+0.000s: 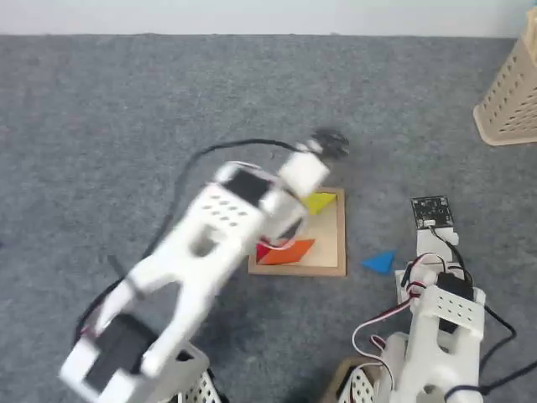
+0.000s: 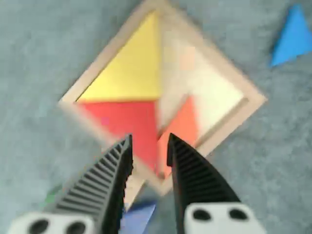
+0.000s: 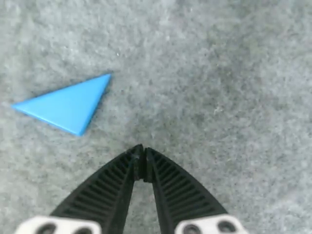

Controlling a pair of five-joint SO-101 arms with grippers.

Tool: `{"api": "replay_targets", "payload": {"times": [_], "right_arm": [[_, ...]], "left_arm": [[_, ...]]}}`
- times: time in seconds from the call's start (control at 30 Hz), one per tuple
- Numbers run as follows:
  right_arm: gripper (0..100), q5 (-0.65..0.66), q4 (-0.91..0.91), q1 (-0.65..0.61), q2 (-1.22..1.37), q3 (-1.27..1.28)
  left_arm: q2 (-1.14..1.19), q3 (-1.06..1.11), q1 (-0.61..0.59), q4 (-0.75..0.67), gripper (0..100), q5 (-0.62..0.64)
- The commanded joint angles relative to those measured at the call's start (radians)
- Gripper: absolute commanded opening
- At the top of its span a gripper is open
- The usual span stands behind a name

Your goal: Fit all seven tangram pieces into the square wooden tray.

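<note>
Wooden tray (image 2: 246, 102) with yellow triangle (image 2: 129, 73), red triangle (image 2: 129, 122), orange piece (image 2: 183, 124) | blue triangle (image 3: 68, 105) on carpet (image 3: 219, 73) | left gripper (image 2: 149, 141) slightly spread | right gripper (image 3: 140, 153) pressed together

The tray (image 2: 214, 97) is pale smooth wood, the blue triangle (image 3: 66, 105) matt, the carpet (image 3: 219, 73) rough grey fibre.

Grey carpet (image 1: 126, 109) thruout; beige perforated container (image 1: 512, 92) far rt corner; white wall strip (image 1: 252, 15) behind.

- Tray (image 2: 209, 90): pale, plain wood.
- Yellow piece (image 2: 129, 73), red piece (image 2: 126, 122), orange piece (image 2: 183, 124): solid, unpatterned colours.
- Blue triangle (image 3: 66, 105): bright sky blue.
- Surface (image 1: 126, 109): mottled grey.
</note>
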Motion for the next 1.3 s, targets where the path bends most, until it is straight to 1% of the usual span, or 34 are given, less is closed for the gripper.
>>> {"api": "replay_targets", "payload": {"times": [0.0, 0.1, 0.2, 0.3, 0.47, 0.53, 0.73, 0.8, 0.87, 1.0, 1.1, 1.27], "right_arm": [[1.0, -0.008, -0.021, -0.008, -0.025, -0.011], [1.0, -0.008, -0.021, -0.008, -0.025, -0.011], [1.0, -0.008, -0.019, -0.008, -0.025, -0.011], [1.0, -0.008, -0.019, -0.008, -0.025, -0.011], [1.0, -0.008, -0.019, -0.008, -0.025, -0.011], [1.0, -0.008, -0.021, -0.008, -0.025, -0.011], [1.0, -0.008, -0.021, -0.008, -0.024, -0.011], [1.0, -0.008, -0.021, -0.008, -0.024, -0.011], [1.0, -0.008, -0.021, -0.008, -0.024, -0.011], [1.0, -0.008, -0.021, -0.008, -0.024, -0.011], [1.0, -0.008, -0.021, -0.008, -0.024, -0.011], [1.0, -0.008, -0.021, -0.008, -0.024, -0.011]], "left_arm": [[-0.213, 0.104, -0.207, 0.048, 12, 0.025], [-0.259, 0.246, -0.296, 0.006, 14, -0.057], [-0.264, 0.372, -0.354, -0.078, 15, -0.097], [-0.264, 0.455, -0.370, -0.157, 15, -0.110], [-0.264, 0.518, -0.365, -0.221, 15, -0.114], [-0.264, 0.536, -0.338, -0.239, 15, -0.137], [-0.264, 0.545, -0.213, -0.249, 15, -0.149], [-0.262, 0.545, -0.193, -0.249, 15, -0.184], [-0.262, 0.545, -0.195, -0.249, 15, -0.218], [-0.262, 0.545, -0.190, -0.249, 14, -0.236], [-0.262, 0.545, -0.196, -0.249, 14, -0.284], [-0.186, 0.538, -0.236, -0.249, 14, -0.365]]}}
